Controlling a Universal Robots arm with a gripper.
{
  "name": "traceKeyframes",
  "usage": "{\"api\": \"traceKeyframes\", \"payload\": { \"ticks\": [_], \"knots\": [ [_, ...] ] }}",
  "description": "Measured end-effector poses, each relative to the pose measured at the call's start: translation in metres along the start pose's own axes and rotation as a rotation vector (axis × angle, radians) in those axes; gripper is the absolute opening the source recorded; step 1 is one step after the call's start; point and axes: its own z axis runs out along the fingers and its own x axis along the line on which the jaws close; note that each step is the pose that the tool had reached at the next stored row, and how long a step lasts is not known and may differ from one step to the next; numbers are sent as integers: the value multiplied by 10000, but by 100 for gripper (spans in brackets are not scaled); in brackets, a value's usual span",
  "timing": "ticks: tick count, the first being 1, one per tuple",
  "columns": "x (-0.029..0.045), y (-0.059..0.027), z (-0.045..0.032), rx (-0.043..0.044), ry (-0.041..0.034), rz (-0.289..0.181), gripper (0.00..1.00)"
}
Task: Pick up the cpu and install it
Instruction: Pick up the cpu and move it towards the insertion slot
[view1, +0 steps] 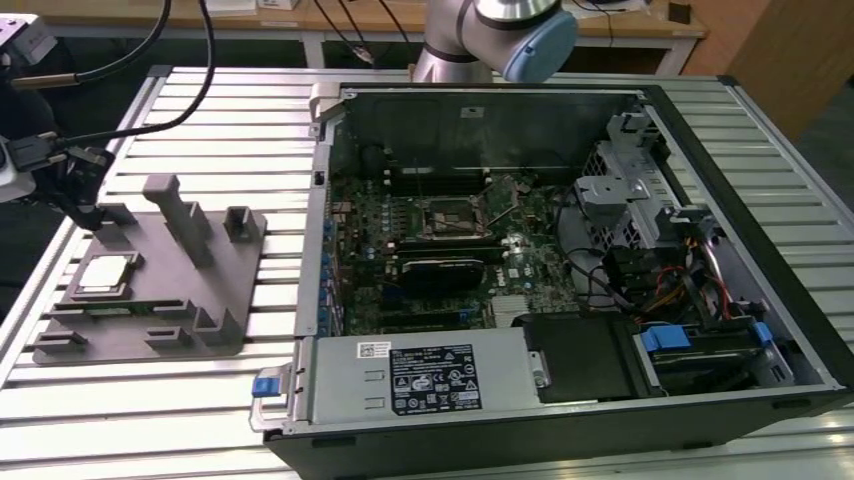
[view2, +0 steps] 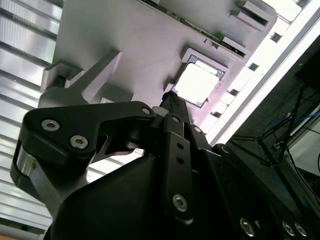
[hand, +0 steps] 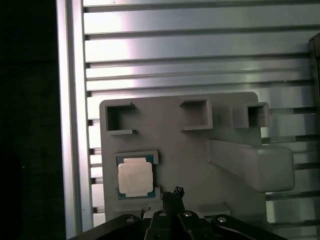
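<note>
The cpu (view1: 107, 275) is a small silvery square lying flat in a recess of the grey holder plate (view1: 160, 300), at the exterior view's left, outside the computer case. Both wrist views show it pale and bright, in the second wrist view (view2: 197, 84) and in the first wrist view (hand: 135, 179). My gripper (view1: 91, 212) hangs above the holder's far end, a short way from the cpu. Its dark tip (hand: 174, 194) sits just beside the chip's recess and looks shut, with nothing held. The black motherboard socket (view1: 447, 215) lies inside the open case.
The open computer case (view1: 561, 260) fills the middle and right, with the power supply (view1: 420, 375) at the front and cables (view1: 667, 290) at the right. A tall grey post rises from the holder plate near the cpu. The ribbed metal table (view1: 200, 130) lies around both.
</note>
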Motion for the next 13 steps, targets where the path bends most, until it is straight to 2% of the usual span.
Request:
{"api": "traceKeyframes", "payload": {
  "ticks": [13],
  "knots": [
    [141,-19,181,0,0,0,11]
  ]
}}
